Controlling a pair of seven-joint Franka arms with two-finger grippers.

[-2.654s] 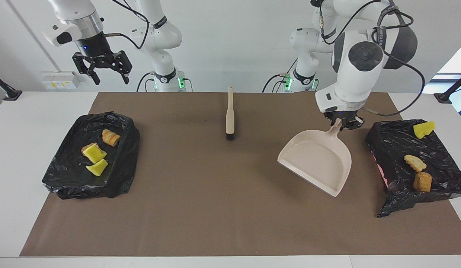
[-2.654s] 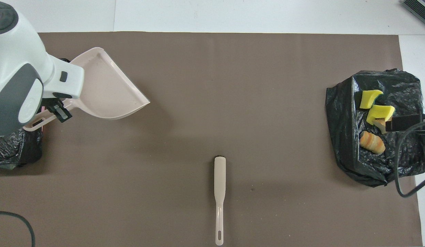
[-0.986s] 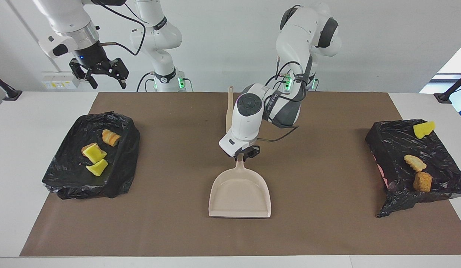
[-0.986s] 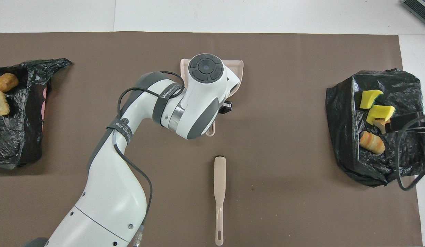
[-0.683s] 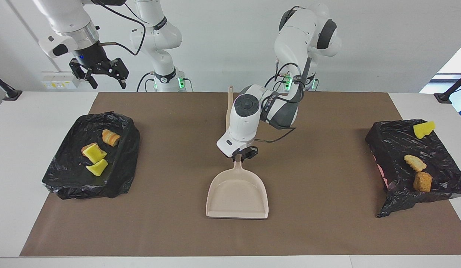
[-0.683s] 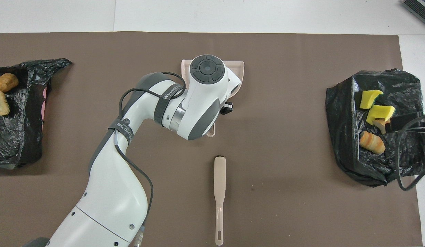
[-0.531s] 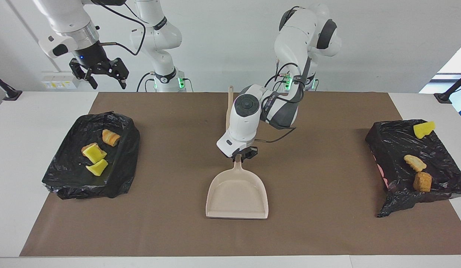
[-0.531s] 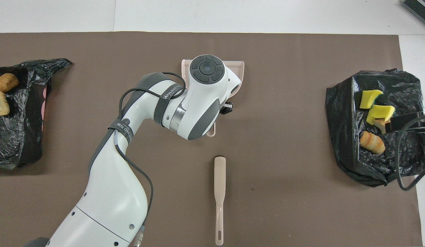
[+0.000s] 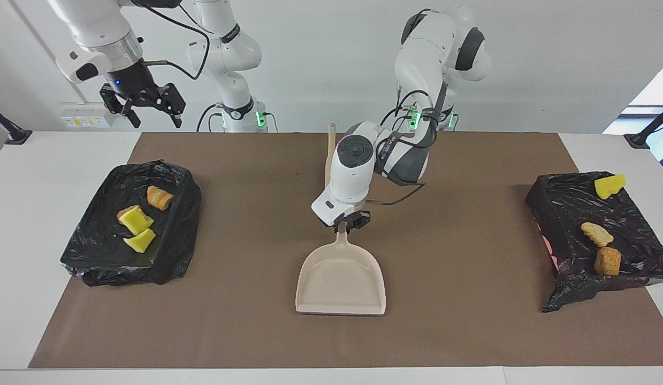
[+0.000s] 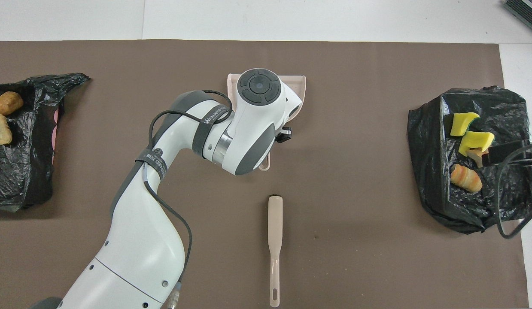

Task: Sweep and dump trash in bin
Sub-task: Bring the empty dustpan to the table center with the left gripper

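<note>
Dustpan [image 9: 340, 278] now mid-mat; both black-lined bins [image 9: 98, 255] hold trash [image 9: 136, 221]

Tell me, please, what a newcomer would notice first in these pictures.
First, the left gripper, mid-table, shut on the handle of an empty beige dustpan lying on the brown mat. Then two black-lined bins at the table's ends, holding yellow and brown trash. The right gripper waits open, raised.

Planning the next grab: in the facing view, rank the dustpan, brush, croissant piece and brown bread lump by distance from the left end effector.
1. dustpan: its handle is in the left end effector, mid-mat.
2. brush: just robot-side of it.
3. croissant piece: in the bin at the right arm's end.
4. brown bread lump: in the bin at the left arm's end.
</note>
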